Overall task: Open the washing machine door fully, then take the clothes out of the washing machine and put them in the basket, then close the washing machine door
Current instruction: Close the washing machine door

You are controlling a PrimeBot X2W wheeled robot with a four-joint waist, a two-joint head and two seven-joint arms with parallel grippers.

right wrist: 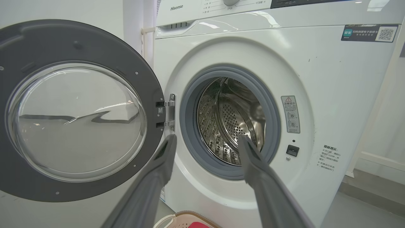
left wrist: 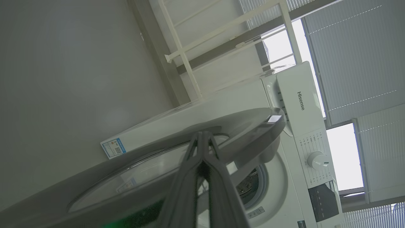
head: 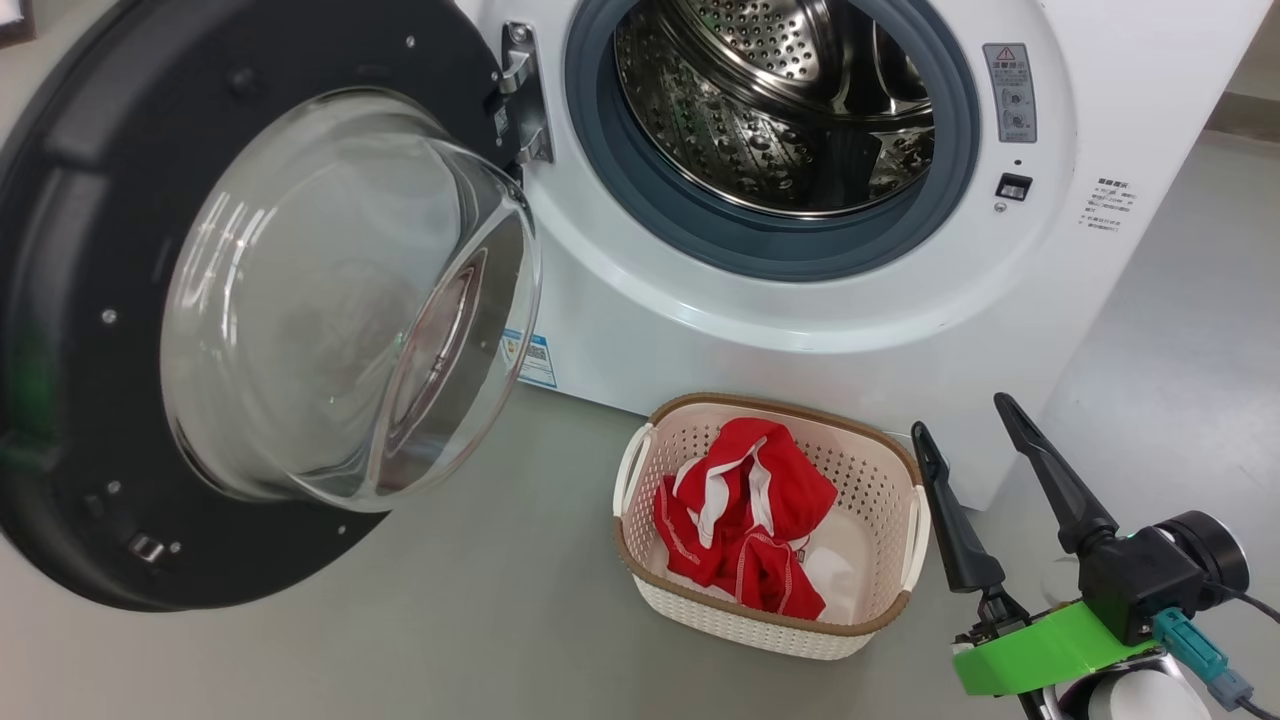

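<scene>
The washing machine door (head: 60, 300) stands swung wide open to the left, its glass bowl bulging toward me. The washing machine (head: 700, 320) shows its steel drum (head: 760, 120), where I see no clothes. Red clothes (head: 745, 510) with white trim lie in the cream basket (head: 880, 480) on the floor in front of the machine. My right gripper (head: 960, 416) hangs open just right of the basket, holding nothing; in its wrist view the gripper (right wrist: 207, 139) frames the drum (right wrist: 231, 120). My left gripper (left wrist: 201, 135) is shut, its tips over the door's outer face (left wrist: 246, 126) near the rim.
Grey floor (head: 450, 620) spreads in front of the door and basket. The basket rim (right wrist: 190, 218) peeks in at the bottom of the right wrist view. A white rail frame (left wrist: 190, 57) and window blinds (left wrist: 354, 57) stand behind the machine.
</scene>
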